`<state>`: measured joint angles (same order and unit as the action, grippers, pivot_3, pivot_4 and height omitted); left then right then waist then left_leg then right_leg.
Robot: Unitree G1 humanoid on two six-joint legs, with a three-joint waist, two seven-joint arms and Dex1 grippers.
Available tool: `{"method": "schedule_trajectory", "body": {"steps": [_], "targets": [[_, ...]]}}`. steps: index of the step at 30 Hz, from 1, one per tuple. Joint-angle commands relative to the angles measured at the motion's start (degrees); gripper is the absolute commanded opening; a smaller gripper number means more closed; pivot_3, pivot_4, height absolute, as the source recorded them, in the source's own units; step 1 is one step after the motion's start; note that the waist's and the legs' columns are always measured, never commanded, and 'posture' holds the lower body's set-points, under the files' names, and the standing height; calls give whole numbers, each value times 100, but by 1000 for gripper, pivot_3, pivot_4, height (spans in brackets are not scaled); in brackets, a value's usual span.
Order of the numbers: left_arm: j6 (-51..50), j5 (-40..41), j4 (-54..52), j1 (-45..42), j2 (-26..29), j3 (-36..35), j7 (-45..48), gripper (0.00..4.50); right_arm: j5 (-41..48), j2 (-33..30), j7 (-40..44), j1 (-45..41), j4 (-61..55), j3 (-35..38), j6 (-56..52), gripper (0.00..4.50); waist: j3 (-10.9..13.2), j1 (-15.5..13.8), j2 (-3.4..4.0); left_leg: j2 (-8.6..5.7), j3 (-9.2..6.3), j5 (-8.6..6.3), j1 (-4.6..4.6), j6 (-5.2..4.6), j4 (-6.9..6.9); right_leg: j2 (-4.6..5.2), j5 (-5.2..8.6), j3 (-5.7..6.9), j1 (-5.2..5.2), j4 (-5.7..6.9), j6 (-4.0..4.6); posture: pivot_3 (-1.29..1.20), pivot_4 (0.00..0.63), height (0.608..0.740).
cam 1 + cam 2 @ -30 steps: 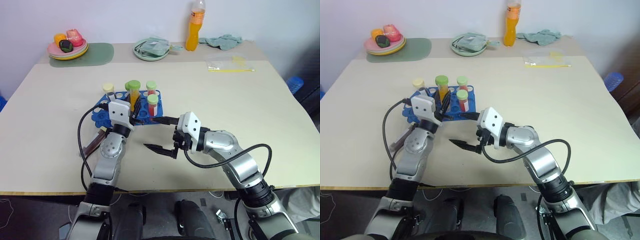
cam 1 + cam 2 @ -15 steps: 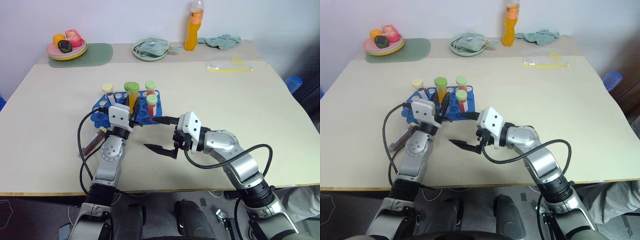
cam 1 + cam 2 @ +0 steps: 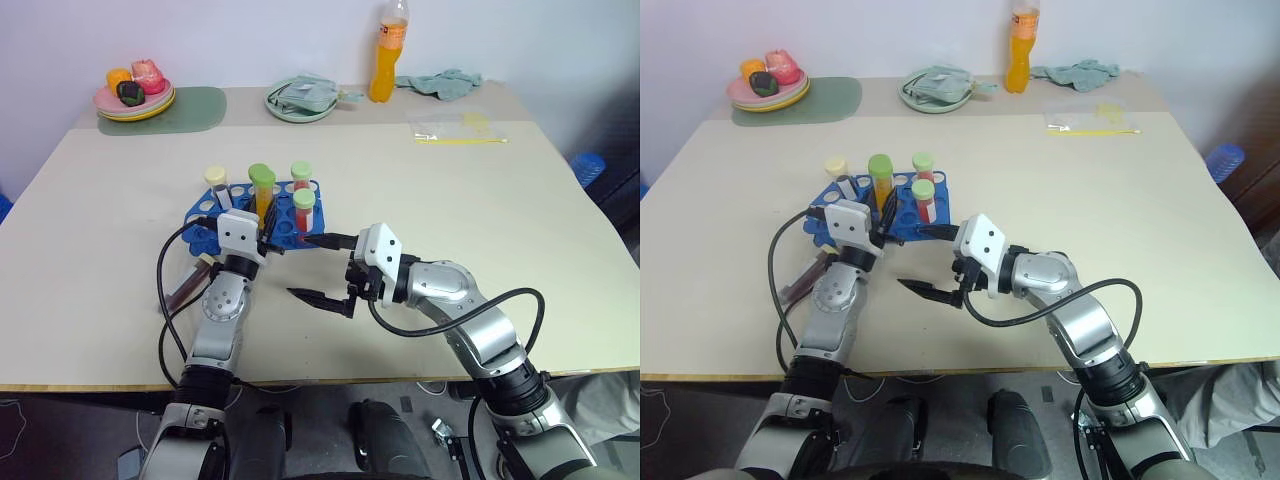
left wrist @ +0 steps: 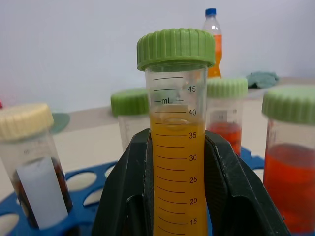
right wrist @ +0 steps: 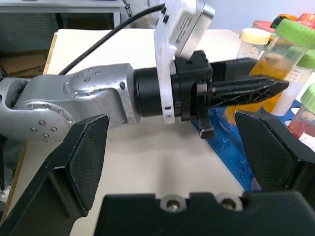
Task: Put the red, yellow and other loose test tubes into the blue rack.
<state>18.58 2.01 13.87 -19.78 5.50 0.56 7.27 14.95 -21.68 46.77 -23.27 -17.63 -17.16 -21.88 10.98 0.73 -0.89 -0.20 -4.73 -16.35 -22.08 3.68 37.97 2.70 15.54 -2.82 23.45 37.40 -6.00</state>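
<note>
The yellow tube [image 3: 262, 190], green-capped, stands upright over the blue rack [image 3: 200, 235], and my left gripper [image 3: 267, 236] is shut on it. Its lower end is hidden behind the fingers [image 4: 125, 191]. In the left wrist view the yellow tube [image 4: 174, 147] sits between both pads. Two red tubes [image 3: 304, 210] with pale green caps stand in the rack's right side. A dark maroon tube [image 3: 186, 288] lies flat on the table beside my left forearm. My right gripper [image 3: 300, 267] hangs open just right of the rack, holding nothing.
A cream-capped tube [image 3: 216, 183] with dark content stands at the rack's back left. Along the far edge are a fruit plate [image 3: 135, 100], a green mat [image 3: 195, 105], a green plate [image 3: 303, 100], an orange bottle [image 3: 388, 50], a teal cloth [image 3: 445, 82] and a plastic bag [image 3: 458, 128].
</note>
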Motion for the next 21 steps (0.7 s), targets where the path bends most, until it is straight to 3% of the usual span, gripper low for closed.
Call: {"method": "schedule_trajectory", "body": {"steps": [1, 4, 8, 11, 14, 19, 20, 21], "targets": [[237, 55, 123, -118, -38, -81, 15, 779, 98, 40, -27, -38, -225, 90, 29, 4500, 0, -3, 0, 0, 0, 0, 0, 0, 0, 0, 0, 0, 0, 0, 0, 0, 150, 740], [291, 138, 186, -134, -30, -88, 130, 779, 89, 47, -45, -38, -229, 97, 27, 4500, 0, -2, 0, 0, 0, 0, 0, 0, 0, 0, 0, 0, 0, 0, 0, 0, 150, 740], [203, 424, -127, -37, -61, -161, 282, 2646, 99, 54, -65, -46, -214, 121, 30, 4500, 0, 0, 0, 0, -1, 0, 0, 0, 0, 0, 0, 0, 0, 0, 0, 0, 150, 740], [-246, 779, -982, 185, -50, -369, 229, 4240, 121, 56, -95, -35, -200, 182, 24, 4500, 0, 18, 0, 1, -2, 0, -2, -1, 0, 0, 0, 0, 1, 0, 0, 0, 150, 740], [-911, 1208, -2133, 459, 135, -626, 177, 4240, 177, 35, -102, -3, -210, 264, -5, 4500, 0, 34, 0, 3, -4, -1, -2, -2, -1, -1, 0, 0, 3, 1, 0, 0, 150, 740], [-2507, 2042, -3833, 721, 903, -1212, 118, 4240, 210, -18, -53, 10, -129, 326, 35, 4500, 0, 28, 0, 4, -3, -1, 0, -2, -1, -2, 0, 0, 2, 5, 0, 0, 150, 740], [-2862, 2328, -4064, 741, 1106, -1361, 154, 4240, 208, -21, -44, 2, -108, 330, 45, 4500, 0, 26, 0, 4, -4, -1, 0, -2, -1, -2, 0, 0, 1, 4, 0, 0, 150, 740], [-3857, 3115, -4248, 745, 1649, -1854, 23, 4240, 208, -27, -23, -28, -53, 345, 64, 4500, 2, 26, -3, 3, -2, -1, 1, -2, -1, -1, 0, 0, 0, 4, 0, 0, 150, 740]]}}
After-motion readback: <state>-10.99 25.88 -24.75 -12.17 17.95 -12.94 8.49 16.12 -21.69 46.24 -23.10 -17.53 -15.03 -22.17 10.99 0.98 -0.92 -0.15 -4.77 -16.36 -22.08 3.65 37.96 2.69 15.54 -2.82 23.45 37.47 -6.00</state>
